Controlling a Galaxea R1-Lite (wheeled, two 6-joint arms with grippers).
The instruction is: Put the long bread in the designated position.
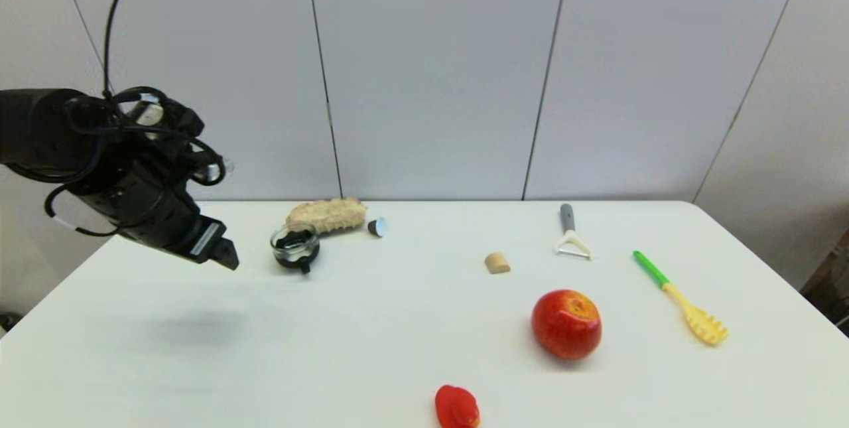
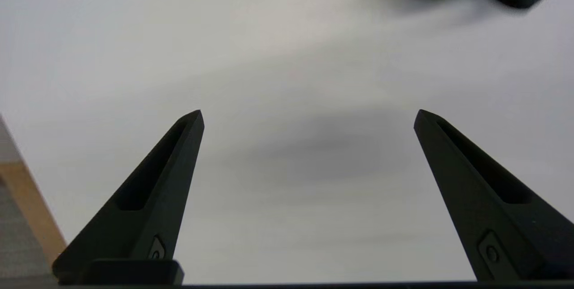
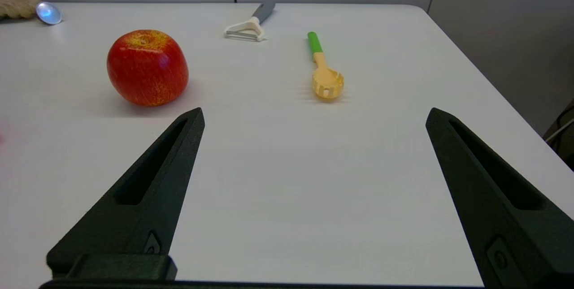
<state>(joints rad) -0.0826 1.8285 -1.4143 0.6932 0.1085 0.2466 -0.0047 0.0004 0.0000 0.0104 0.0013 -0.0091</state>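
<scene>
At table's far left, long bread [image 1: 327,215] lies; left tool [image 1: 229,257] nearby, fingers apart.

The long bread [image 1: 327,214] lies at the far left of the worktop [image 1: 371,322], close to the back edge; a small jar [image 1: 294,246] sits just in front of its left end, and a small cap [image 1: 377,227] lies just to its right; the left end effector [image 1: 222,252] hangs above the worktop left of the jar; a cork block [image 1: 497,263] sits near the middle, with a peeler [image 1: 570,232] behind and to its right; a pasta spoon [image 1: 680,298] lies farthest right; an apple [image 1: 566,324] stands in front of the block, left of the spoon; a small toy [image 1: 456,407] rests at the near edge.
</scene>
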